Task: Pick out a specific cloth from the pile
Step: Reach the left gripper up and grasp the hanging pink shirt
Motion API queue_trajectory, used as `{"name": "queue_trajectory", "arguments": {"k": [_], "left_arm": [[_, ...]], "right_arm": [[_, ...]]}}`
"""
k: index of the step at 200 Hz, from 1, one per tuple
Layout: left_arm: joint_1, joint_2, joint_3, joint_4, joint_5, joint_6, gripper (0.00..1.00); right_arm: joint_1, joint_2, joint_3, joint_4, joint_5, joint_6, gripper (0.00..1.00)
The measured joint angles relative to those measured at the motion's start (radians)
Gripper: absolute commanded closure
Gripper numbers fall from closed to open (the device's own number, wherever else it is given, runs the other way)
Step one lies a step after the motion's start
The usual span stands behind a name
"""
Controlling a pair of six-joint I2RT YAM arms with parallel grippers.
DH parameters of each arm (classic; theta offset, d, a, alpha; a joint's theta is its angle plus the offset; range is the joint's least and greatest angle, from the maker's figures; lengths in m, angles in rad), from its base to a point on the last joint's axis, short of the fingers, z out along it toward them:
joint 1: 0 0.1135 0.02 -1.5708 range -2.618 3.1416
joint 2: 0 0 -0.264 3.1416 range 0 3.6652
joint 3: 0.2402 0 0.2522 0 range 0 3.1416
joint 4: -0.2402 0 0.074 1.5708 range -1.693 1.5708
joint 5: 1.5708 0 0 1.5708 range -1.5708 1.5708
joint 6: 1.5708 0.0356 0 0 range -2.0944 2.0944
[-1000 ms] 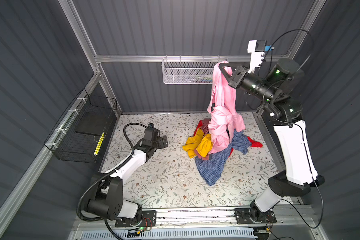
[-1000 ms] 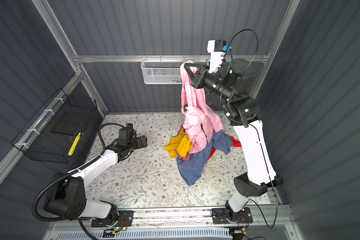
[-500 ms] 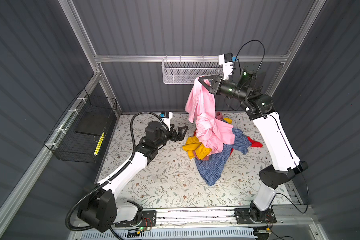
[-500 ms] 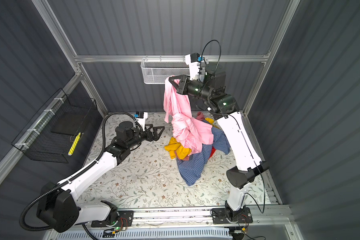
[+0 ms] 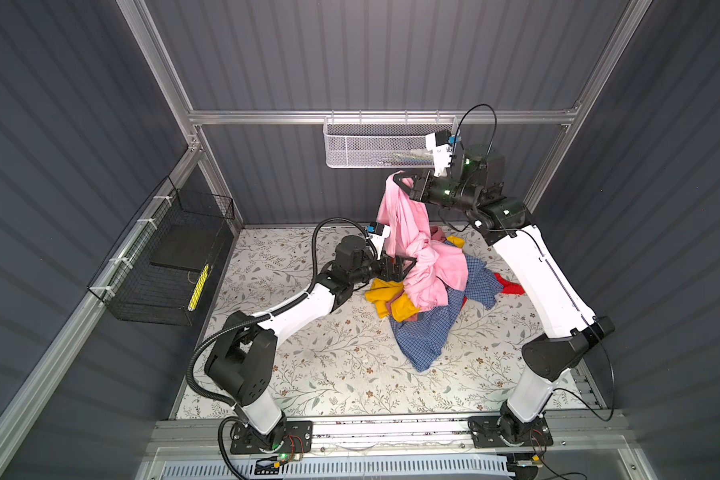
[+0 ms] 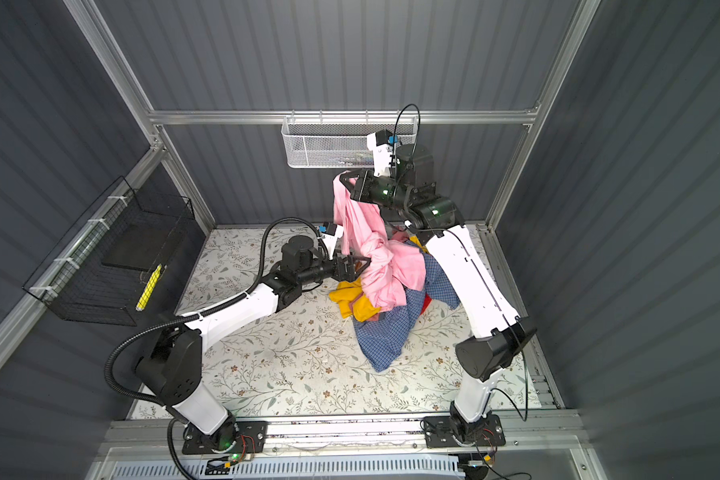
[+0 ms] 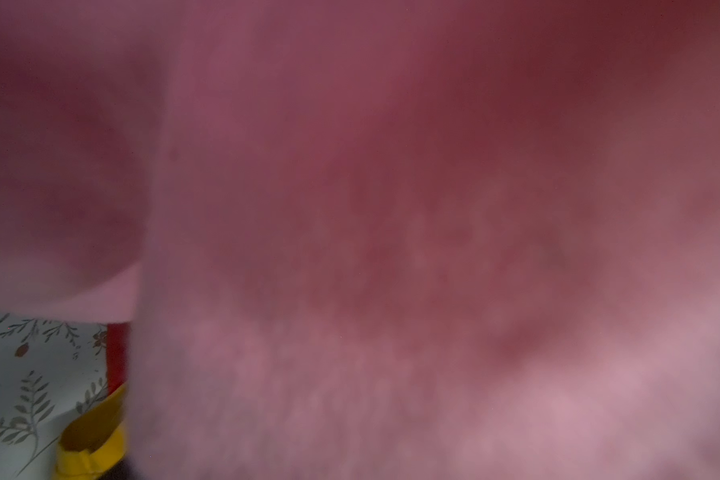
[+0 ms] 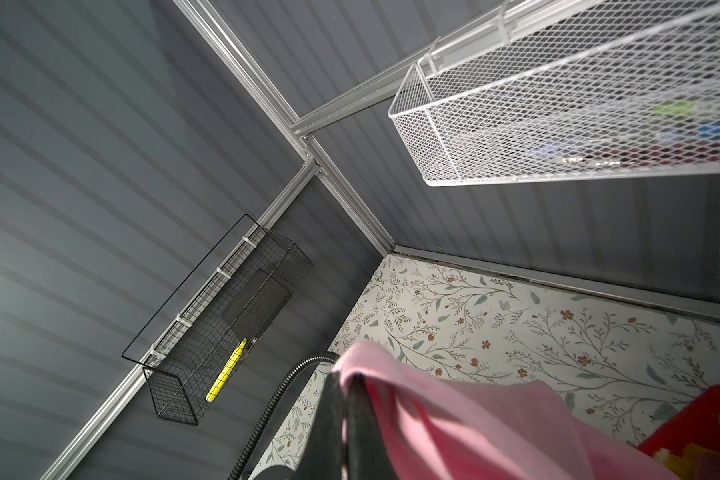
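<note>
The cloth (image 5: 408,232) (image 6: 362,232) is a light pink garment hanging from my right gripper (image 5: 398,179) (image 6: 344,178), which is shut on its top edge just below the white mesh basket. Its lower folds rest on the pile (image 5: 425,328) (image 6: 385,332) of yellow, blue checked and red garments. In the right wrist view the dark fingers (image 8: 329,415) pinch pink fabric (image 8: 474,415). My left gripper (image 5: 406,266) (image 6: 358,265) is open, its jaws against the hanging cloth's bunched middle, above the yellow garment (image 5: 385,291). Pink fabric (image 7: 391,208) fills the left wrist view and hides those fingers.
A white mesh basket (image 5: 387,145) (image 8: 578,104) hangs on the back wall, close to my right gripper. A black wire basket (image 5: 171,257) (image 8: 225,340) with a yellow marker hangs on the left wall. The floral table (image 5: 329,365) spreads in front of the pile.
My left arm has reached right, from the table's left side to the hanging cloth. My right gripper has carried the cloth's top leftward and a little lower.
</note>
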Motion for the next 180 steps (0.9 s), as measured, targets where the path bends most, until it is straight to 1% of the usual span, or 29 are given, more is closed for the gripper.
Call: {"name": "queue_trajectory", "arguments": {"k": [12, 20, 31, 34, 38, 57, 84, 93, 101, 116, 122, 127, 128, 130, 140, 153, 158, 175, 180], "left_arm": [[-0.001, 0.023, 0.011, 0.03, -0.009, -0.025, 0.23], [0.0, 0.039, 0.023, 0.044, -0.014, -0.034, 0.42], [0.0, 0.064, 0.048, 0.056, -0.023, -0.046, 0.64], [0.0, 0.07, 0.056, 0.057, -0.026, -0.048, 0.68], [0.0, 0.077, 0.068, 0.058, -0.032, -0.049, 0.75], [0.0, 0.089, 0.092, 0.058, -0.057, -0.042, 1.0], [0.0, 0.066, 0.094, 0.034, -0.094, -0.008, 1.0], [0.0, 0.051, 0.094, 0.019, -0.104, 0.0, 1.0], [0.0, 0.034, 0.094, 0.005, -0.113, 0.006, 1.0], [0.0, -0.011, 0.094, -0.021, -0.127, 0.021, 1.0], [0.0, -0.03, 0.096, -0.035, -0.13, 0.027, 1.0], [0.0, -0.045, 0.1, -0.048, -0.134, 0.032, 1.0], [0.0, -0.048, 0.102, -0.051, -0.135, 0.034, 1.0], [0.0, -0.054, 0.103, -0.055, -0.137, 0.036, 1.0], [0.0, -0.083, 0.113, -0.08, -0.148, 0.047, 1.0], [0.0, -0.118, 0.126, -0.115, -0.161, 0.061, 1.0], [0.0, -0.13, 0.132, -0.128, -0.167, 0.066, 1.0], [0.0, -0.161, 0.152, -0.174, -0.181, 0.084, 1.0], [0.0, -0.166, 0.162, -0.193, -0.186, 0.089, 1.0]], "right_arm": [[0.0, -0.014, -0.038, 0.025, 0.003, 0.009, 1.0], [-0.001, -0.028, -0.068, 0.04, 0.004, 0.017, 1.0], [-0.002, -0.05, -0.108, 0.062, 0.007, 0.028, 1.0], [-0.002, -0.056, -0.119, 0.068, 0.006, 0.03, 1.0], [-0.003, -0.065, -0.132, 0.071, 0.008, 0.033, 1.0], [-0.011, -0.118, -0.212, 0.099, 0.019, 0.048, 1.0], [-0.029, -0.208, -0.356, 0.134, 0.058, 0.053, 1.0], [-0.038, -0.237, -0.404, 0.137, 0.077, 0.053, 0.93], [-0.048, -0.257, -0.444, 0.137, 0.094, 0.053, 0.83], [-0.071, -0.283, -0.509, 0.131, 0.13, 0.053, 0.78], [-0.079, -0.291, -0.534, 0.129, 0.145, 0.05, 0.72], [-0.086, -0.297, -0.554, 0.126, 0.158, 0.048, 0.62], [-0.088, -0.299, -0.56, 0.124, 0.161, 0.045, 0.62], [-0.09, -0.301, -0.567, 0.122, 0.164, 0.05, 0.57], [-0.104, -0.312, -0.609, 0.114, 0.187, 0.045, 0.45], [-0.116, -0.325, -0.654, 0.103, 0.21, 0.038, 0.24], [-0.12, -0.329, -0.667, 0.101, 0.216, 0.04, 0.2], [-0.128, -0.346, -0.7, 0.096, 0.232, 0.018, 0.09], [-0.13, -0.35, -0.705, 0.097, 0.233, 0.021, 0.03]]}}
